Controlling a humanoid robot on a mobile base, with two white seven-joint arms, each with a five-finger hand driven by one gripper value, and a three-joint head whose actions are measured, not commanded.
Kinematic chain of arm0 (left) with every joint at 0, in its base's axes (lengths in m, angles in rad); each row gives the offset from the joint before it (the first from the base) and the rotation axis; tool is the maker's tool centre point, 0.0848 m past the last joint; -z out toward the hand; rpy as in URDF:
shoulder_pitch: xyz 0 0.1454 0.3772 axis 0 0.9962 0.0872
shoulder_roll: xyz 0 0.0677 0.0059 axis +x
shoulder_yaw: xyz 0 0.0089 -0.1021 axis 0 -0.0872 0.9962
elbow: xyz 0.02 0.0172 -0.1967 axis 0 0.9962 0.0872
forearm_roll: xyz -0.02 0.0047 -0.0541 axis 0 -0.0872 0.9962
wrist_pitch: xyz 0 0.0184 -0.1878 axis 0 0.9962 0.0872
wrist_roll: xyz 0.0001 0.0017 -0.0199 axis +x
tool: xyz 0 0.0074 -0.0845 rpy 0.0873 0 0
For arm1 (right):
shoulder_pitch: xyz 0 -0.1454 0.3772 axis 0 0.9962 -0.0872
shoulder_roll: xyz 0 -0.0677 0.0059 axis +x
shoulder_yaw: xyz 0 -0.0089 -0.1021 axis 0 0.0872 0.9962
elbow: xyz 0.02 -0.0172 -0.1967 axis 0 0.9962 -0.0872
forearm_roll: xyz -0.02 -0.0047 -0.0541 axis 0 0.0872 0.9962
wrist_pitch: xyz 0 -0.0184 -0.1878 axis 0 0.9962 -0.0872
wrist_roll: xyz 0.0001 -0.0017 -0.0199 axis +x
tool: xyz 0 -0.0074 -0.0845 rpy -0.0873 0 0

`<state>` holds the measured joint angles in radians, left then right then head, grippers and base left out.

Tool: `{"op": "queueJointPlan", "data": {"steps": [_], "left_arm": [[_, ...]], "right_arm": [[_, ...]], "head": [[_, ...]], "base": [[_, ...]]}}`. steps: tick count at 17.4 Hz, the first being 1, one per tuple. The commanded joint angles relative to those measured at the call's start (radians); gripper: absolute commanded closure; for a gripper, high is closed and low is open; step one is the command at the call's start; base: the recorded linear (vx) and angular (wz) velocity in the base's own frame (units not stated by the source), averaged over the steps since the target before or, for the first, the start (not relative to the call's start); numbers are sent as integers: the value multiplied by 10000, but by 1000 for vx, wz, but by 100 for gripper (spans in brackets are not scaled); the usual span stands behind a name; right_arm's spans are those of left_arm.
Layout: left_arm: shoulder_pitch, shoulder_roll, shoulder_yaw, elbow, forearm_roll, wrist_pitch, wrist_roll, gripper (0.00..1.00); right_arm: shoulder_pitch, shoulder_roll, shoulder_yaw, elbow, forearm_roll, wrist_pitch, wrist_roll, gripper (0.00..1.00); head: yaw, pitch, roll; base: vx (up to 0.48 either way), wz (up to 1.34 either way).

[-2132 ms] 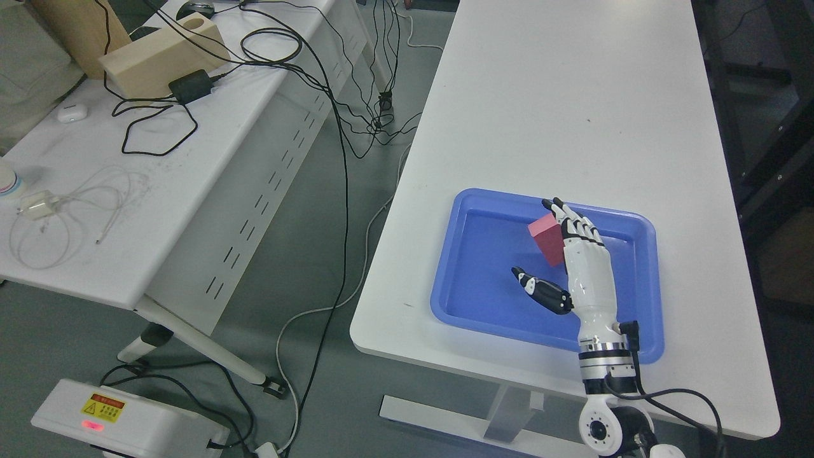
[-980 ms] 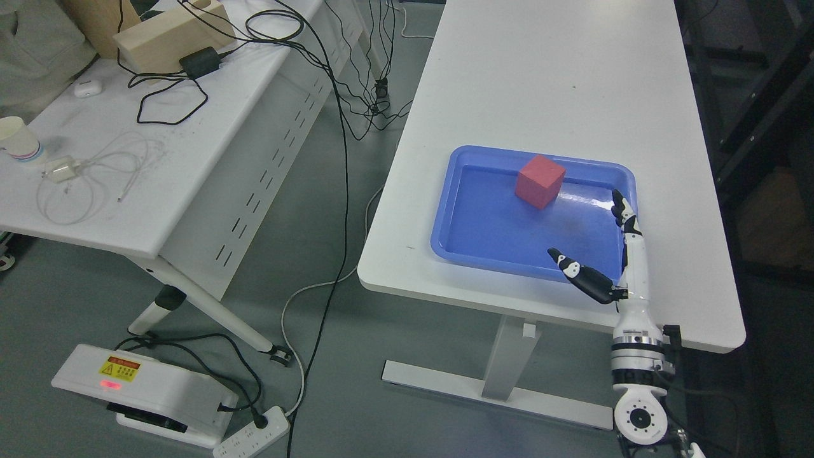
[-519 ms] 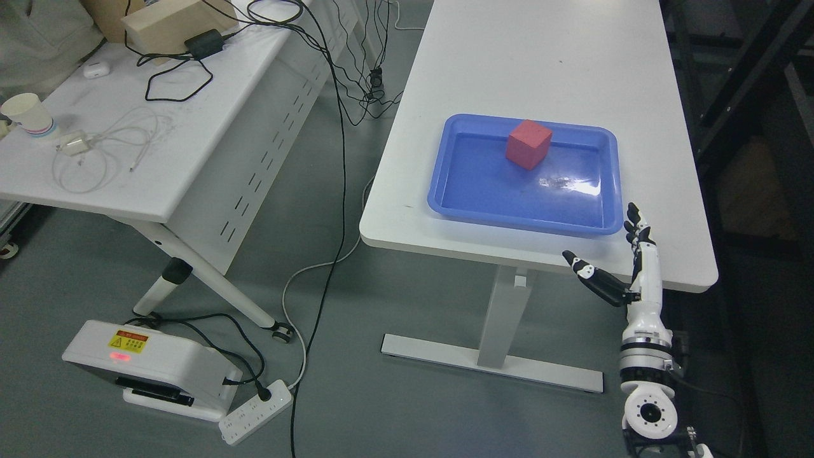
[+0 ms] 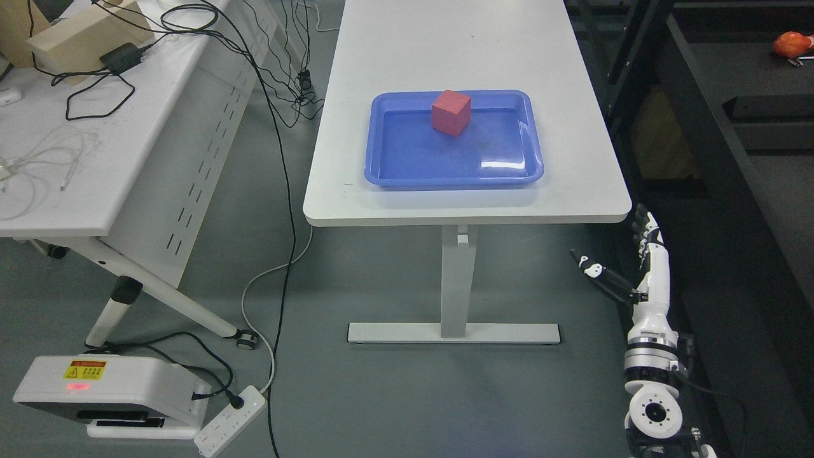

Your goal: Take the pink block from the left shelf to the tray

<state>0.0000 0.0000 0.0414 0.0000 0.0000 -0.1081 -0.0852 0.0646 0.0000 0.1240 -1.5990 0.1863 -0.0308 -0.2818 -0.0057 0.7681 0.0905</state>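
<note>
The pink block [image 4: 451,112] sits in the blue tray [image 4: 388,172], near its far rim. The tray rests on the white table [image 4: 458,38], close to the front edge. My right hand [image 4: 620,254] hangs off the table's front right corner, at about table height, well clear of the tray. Its fingers [image 4: 643,226] are straight and the thumb is spread; it holds nothing. My left arm is out of view.
A second white table [image 4: 76,165] at the left carries cables, a wooden box [image 4: 70,38] and a charger. Cables hang between the tables. A white device [image 4: 102,394] and a power strip [image 4: 232,420] lie on the floor. Dark shelving [image 4: 731,127] stands at the right.
The camera has pulled back and swung right, so the whole picture shifted. My right hand let go of the block in the tray, then drew back off the table to the lower right.
</note>
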Motion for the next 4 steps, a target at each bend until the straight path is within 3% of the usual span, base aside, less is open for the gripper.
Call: {"op": "queueJointPlan", "data": {"steps": [1, 4], "left_arm": [[-322, 175, 0, -175, 0, -8, 8, 0], [-322, 175, 0, -175, 0, -8, 8, 0]], "right_arm": [[-2, -246, -74, 6, -53, -14, -4, 0], [-2, -246, -74, 6, -53, -14, -4, 0]], "head": [[0, 0, 0], [0, 0, 0]], "base": [[-119, -232], [-74, 6]]}}
